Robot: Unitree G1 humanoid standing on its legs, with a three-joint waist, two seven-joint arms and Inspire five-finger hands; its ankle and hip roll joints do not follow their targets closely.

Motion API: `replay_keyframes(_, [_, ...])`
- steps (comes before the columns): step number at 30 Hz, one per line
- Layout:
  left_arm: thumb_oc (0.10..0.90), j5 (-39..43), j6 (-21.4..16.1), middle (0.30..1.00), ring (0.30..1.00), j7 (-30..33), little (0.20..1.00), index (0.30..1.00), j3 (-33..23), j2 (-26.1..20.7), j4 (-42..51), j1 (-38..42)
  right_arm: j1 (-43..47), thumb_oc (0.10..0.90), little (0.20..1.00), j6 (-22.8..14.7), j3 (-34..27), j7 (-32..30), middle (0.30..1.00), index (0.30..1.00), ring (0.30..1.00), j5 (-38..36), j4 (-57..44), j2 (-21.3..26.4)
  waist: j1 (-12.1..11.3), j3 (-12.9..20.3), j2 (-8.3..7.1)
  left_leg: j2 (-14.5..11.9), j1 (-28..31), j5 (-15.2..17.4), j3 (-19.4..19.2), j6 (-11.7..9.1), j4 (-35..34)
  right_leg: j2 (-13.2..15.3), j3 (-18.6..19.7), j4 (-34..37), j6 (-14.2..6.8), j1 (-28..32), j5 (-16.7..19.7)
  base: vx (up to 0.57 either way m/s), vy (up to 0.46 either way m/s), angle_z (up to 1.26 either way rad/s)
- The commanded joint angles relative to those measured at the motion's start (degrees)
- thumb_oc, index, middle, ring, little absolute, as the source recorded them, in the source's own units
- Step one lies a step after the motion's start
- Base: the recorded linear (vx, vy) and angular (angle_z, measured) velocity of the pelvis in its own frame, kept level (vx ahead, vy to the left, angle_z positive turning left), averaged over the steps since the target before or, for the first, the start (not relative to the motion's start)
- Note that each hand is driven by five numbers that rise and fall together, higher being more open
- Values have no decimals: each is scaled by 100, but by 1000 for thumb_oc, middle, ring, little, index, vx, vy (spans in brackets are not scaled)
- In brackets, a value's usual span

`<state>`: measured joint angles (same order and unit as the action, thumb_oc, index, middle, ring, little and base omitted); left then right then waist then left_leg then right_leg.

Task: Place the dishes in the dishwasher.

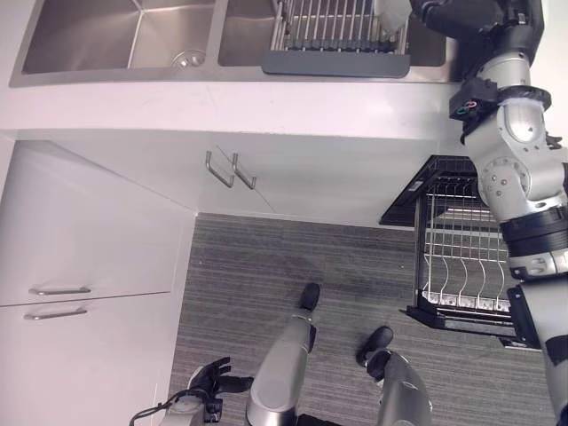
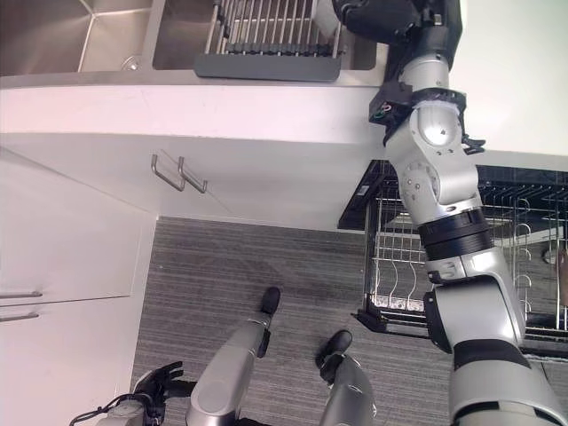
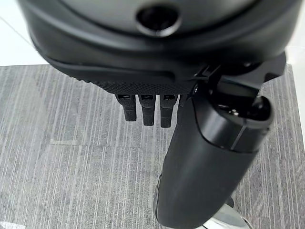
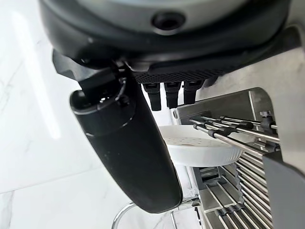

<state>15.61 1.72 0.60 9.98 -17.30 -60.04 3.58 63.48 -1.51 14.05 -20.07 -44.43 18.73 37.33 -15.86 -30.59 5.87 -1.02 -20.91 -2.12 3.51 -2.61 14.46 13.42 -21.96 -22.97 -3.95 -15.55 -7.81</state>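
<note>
A white dish (image 4: 202, 147) stands in the wire drying rack (image 1: 337, 31) in the right sink basin, at the rack's right end (image 1: 391, 14). My right hand (image 1: 457, 16) is reached up over the counter right beside that dish. In the right wrist view its fingers (image 4: 164, 93) are straight and its thumb (image 4: 126, 152) stands out in front of the dish, with nothing grasped. My left hand (image 1: 209, 380) hangs low over the floor, open and empty, its fingers (image 3: 143, 109) relaxed. The dishwasher's wire rack (image 1: 461, 257) is pulled out low at the right.
A white counter edge (image 1: 266, 111) runs across, with the left sink basin (image 1: 89, 35) beyond it. Cabinet fronts with metal handles (image 1: 231, 169) sit below the counter and at the left (image 1: 58, 291). Grey striped floor (image 1: 266, 266) lies between cabinets and dishwasher.
</note>
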Motion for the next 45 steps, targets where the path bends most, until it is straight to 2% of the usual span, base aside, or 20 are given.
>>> replay_keyframes(1, [800, 269, -12, 900, 900, 87, 900, 900, 97, -507, -41, -539, 722, 800, 900, -440, -50, 27, 900, 900, 900, 238, -701, 376, 63, 222, -143, 60, -26, 452, 21, 10, 273, 64, 458, 578, -503, 391, 301, 24, -12, -6])
replay_keyframes(23, [800, 41, 42, 900, 900, 65, 900, 900, 7, -474, -216, -674, 656, 800, 900, -271, -79, 170, 900, 900, 900, 299, -683, 216, 7, 542, -146, 26, 205, 527, 57, -35, 273, 57, 365, 578, -472, 618, 229, 8, -7, 0])
replay_keyframes(29, [800, -17, 92, 900, 900, 16, 900, 900, 6, -474, -219, -699, 748, 800, 900, -159, -74, -48, 900, 900, 900, 440, -255, 289, -25, 626, -126, 52, 251, 545, 81, -40, 273, 71, 357, 578, -470, 681, 211, 20, 4, 1])
replay_keyframes(38, [800, -12, 128, 900, 900, 29, 900, 900, 94, -490, -164, -730, 1046, 800, 900, -439, 11, 147, 900, 900, 900, 131, 1051, 561, -114, 666, -72, 83, 262, 549, 95, -40, 273, 126, 322, 578, -485, 725, 216, 3, 7, 1])
replay_keyframes(45, [800, 5, 184, 900, 900, 61, 900, 900, 109, -515, -95, -757, 1211, 800, 900, -507, 81, 224, 900, 900, 900, 98, 1288, 664, -171, 686, -64, 131, 272, 548, 134, -27, 273, 166, 276, 578, -499, 763, 224, 0, 0, 0])
